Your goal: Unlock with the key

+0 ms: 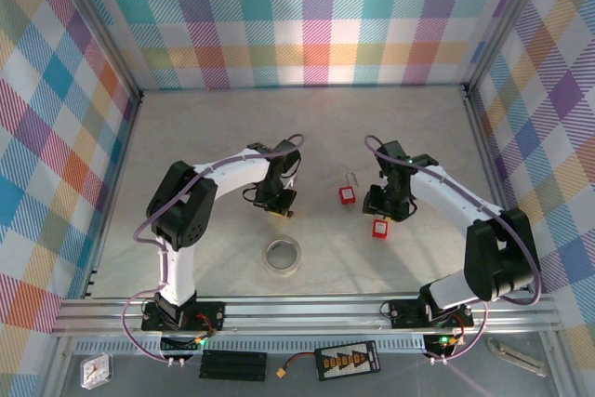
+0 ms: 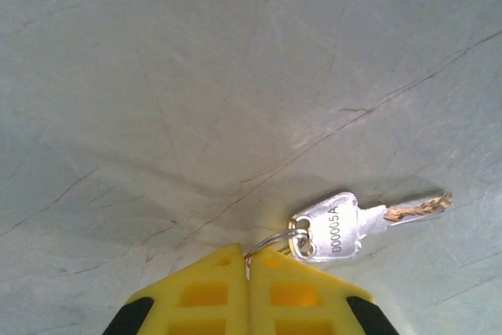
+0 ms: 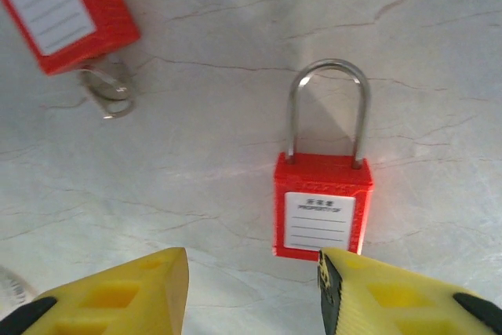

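On the grey tabletop [image 2: 196, 76] my left jaws are shut on the ring [image 2: 276, 239] of the key [image 2: 333, 227] lying just ahead, my right jaws half open and empty over the padlock [image 3: 322, 213], so this is the grasping step and next, I judge, I clamp its body and lift the key.

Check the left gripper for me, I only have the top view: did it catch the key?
Observer: The left gripper is shut on the key ring; the key itself lies flat on the table.
Operator: And the padlock by the right arm?
Observer: The right gripper is open. The padlock lies just ahead of it, not held, with its shackle closed.
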You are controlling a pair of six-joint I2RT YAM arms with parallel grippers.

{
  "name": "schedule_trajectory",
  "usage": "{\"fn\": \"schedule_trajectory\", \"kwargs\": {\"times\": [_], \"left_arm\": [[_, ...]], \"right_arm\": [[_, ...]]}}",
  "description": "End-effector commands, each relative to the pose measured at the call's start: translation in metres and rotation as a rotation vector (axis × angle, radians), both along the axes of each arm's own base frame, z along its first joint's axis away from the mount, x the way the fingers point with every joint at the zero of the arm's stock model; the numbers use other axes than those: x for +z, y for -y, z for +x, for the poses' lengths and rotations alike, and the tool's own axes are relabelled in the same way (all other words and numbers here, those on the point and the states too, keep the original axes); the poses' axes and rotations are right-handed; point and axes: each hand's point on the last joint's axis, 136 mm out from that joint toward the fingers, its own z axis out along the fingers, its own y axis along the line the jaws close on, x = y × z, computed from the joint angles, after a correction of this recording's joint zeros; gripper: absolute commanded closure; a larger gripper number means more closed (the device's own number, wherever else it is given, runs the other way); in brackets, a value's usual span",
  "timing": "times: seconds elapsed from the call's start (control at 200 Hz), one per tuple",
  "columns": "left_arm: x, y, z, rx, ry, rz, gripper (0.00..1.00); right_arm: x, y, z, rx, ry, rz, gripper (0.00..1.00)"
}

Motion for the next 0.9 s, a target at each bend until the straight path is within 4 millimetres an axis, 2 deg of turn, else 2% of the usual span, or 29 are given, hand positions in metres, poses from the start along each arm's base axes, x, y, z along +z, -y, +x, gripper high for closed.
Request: {"fn": "schedule_trajectory", "kwargs": {"times": [0.0, 0.17, 0.235, 0.36, 0.475, 0.695, 0.775, 0.895], "left_arm": [[0.020, -0.002, 0.006, 0.074, 0.036, -0.064, 1.00], [0.039, 0.008, 0.009, 0.116, 0.065, -0.145, 1.00], [0.045, 0.013, 0.010, 0.150, 0.070, -0.199, 1.00], [0.066, 0.030, 0.013, 0.222, 0.091, -0.335, 1.00], [0.095, 0.047, 0.019, 0.292, 0.127, -0.489, 1.00], [0.160, 0.074, 0.029, 0.333, 0.315, -0.734, 1.00], [0.174, 0.082, 0.028, 0.324, 0.374, -0.789, 1.00], [0.180, 0.095, 0.023, 0.303, 0.416, -0.852, 1.00]], "right_arm": [[0.018, -0.017, 0.001, 0.014, 0.051, 0.098, 0.52], [0.028, -0.028, 0.004, 0.019, 0.071, 0.151, 0.53], [0.035, -0.039, 0.004, 0.041, 0.086, 0.202, 0.54], [0.055, -0.078, 0.005, 0.002, 0.112, 0.461, 0.50], [0.072, -0.098, 0.018, -0.132, 0.140, 0.665, 0.42], [0.094, -0.121, 0.045, -0.334, 0.064, 0.877, 0.37], [0.093, -0.127, 0.051, -0.395, 0.015, 0.937, 0.36], [0.096, -0.130, 0.060, -0.439, 0.010, 0.981, 0.34]]}}
